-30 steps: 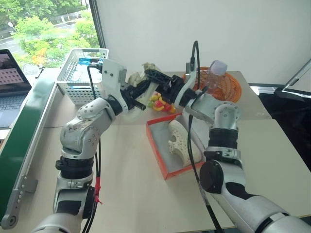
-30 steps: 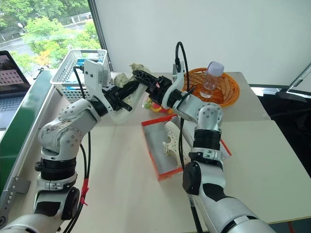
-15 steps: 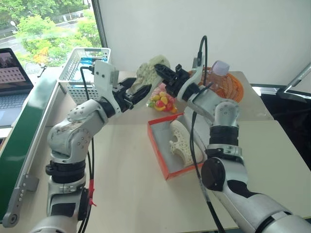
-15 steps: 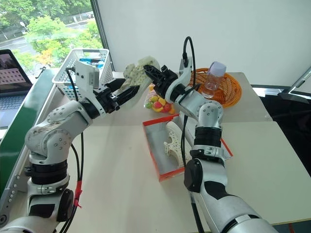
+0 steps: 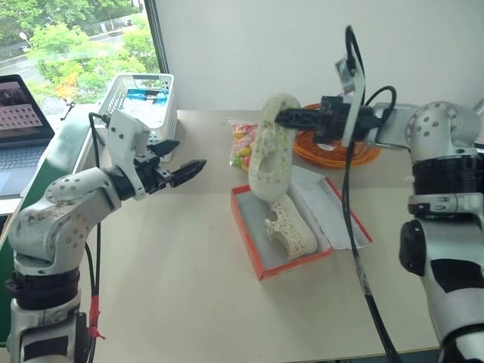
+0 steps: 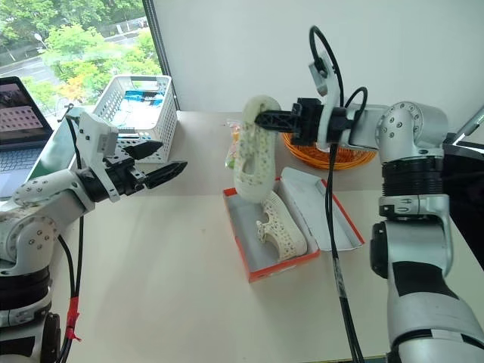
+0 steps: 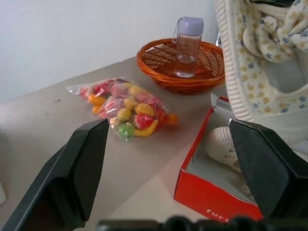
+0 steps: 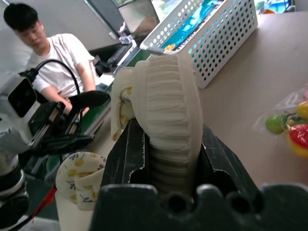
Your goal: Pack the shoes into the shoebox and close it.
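Observation:
One cream flower-patterned shoe [image 5: 268,159] hangs upright above the open red-orange shoebox [image 5: 243,231]. My right gripper [image 5: 281,117] is shut on its upper rim, and in the right wrist view its fingers [image 8: 127,154] clamp the ribbed edge of the shoe [image 8: 166,110]. The other shoe [image 5: 291,231] lies inside the box, whose lid [image 5: 333,219] lies open, flat on the table to the right. My left gripper [image 5: 191,153] is open and empty, level, well to the left of the box. Its fingers [image 7: 82,168] frame the bag of toy fruit in the left wrist view.
A bag of toy fruit [image 5: 242,144] lies behind the box. The round orange basket [image 7: 183,67] holds a clear bottle [image 7: 187,41]. A white lattice basket [image 5: 144,98] stands at the back left, with a laptop [image 5: 19,113] beyond. A person [image 8: 53,62] sits past the table.
My left gripper let go of the shoe, opened and drew back to the left. My right gripper took the shoe and swung it right, so it now hangs over the box.

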Controlling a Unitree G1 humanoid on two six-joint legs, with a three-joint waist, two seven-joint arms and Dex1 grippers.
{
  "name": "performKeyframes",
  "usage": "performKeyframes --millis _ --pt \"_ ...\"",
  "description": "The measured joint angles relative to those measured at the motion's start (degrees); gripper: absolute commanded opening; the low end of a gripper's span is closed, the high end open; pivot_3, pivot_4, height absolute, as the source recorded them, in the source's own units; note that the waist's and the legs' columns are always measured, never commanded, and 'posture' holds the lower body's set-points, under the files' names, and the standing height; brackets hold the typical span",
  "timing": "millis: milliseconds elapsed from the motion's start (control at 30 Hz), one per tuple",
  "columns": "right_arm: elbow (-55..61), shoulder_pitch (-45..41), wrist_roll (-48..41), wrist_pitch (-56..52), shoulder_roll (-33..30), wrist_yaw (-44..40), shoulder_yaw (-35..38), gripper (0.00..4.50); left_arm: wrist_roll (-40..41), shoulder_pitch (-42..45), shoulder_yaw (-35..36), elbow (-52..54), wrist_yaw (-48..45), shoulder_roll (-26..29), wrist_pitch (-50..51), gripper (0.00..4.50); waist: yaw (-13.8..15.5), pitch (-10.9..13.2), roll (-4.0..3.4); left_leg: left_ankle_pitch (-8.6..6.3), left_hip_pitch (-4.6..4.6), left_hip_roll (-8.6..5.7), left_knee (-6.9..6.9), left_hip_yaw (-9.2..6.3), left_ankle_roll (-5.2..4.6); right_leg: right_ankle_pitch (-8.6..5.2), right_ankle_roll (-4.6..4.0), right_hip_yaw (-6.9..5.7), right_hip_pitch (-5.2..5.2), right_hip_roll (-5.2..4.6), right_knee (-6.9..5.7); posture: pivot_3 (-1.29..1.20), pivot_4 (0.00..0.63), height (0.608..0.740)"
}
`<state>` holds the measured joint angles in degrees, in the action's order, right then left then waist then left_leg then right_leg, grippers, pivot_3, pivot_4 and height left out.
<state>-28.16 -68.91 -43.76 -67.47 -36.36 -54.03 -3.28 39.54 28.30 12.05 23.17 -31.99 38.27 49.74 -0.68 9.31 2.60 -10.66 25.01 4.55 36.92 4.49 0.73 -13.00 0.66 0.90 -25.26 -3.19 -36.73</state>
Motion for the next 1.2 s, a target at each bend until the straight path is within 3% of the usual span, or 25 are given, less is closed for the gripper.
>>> performKeyframes --millis 200,733,933,1200 --pt "-3.23 2.06 6.09 3.95 0.03 -19.47 -10.5 0.7 -1.25 -0.94 -1.76 1.67 1.77 -1.67 -1.4 4.23 -0.37 0.0 -0.01 0.0 -0.01 0.02 0.02 -0.04 0.0 0.01 -0.01 0.06 -0.07 0.07 -0.12 0.0 0.15 0.74" --pt "-30.09 -1.42 26.53 21.4 10.75 -32.36 -16.6 0.7 -0.57 -7.7 3.62 9.1 7.82 -1.4 -0.48 4.23 -0.03 0.01 -0.02 0.0 0.02 -0.01 0.12 -0.01 0.02 0.02 0.0 0.05 -0.08 0.04 -0.19 0.0 0.15 0.74" --pt "-33.93 -1.75 34.33 29.07 13.32 -33.0 -19.27 0.7 0.17 -8.56 4.5 9.9 9.23 -1.4 0.39 4.23 -0.05 0.01 -0.02 0.01 -0.01 -0.01 0.13 -0.01 0.03 0.02 0.0 0.05 -0.06 0.04 -0.23 0.0 0.15 0.74" --pt "-38.73 -1.83 41.52 38.4 17.63 -19.88 -18.15 0.7 1.1 -10.88 5.36 13.48 13.07 -1.9 0.63 4.23 0.13 0.0 0.0 0.0 -0.24 -0.04 0.13 -0.01 0.04 0.02 0.0 0.04 0.18 -0.01 -0.23 0.0 0.15 0.74"
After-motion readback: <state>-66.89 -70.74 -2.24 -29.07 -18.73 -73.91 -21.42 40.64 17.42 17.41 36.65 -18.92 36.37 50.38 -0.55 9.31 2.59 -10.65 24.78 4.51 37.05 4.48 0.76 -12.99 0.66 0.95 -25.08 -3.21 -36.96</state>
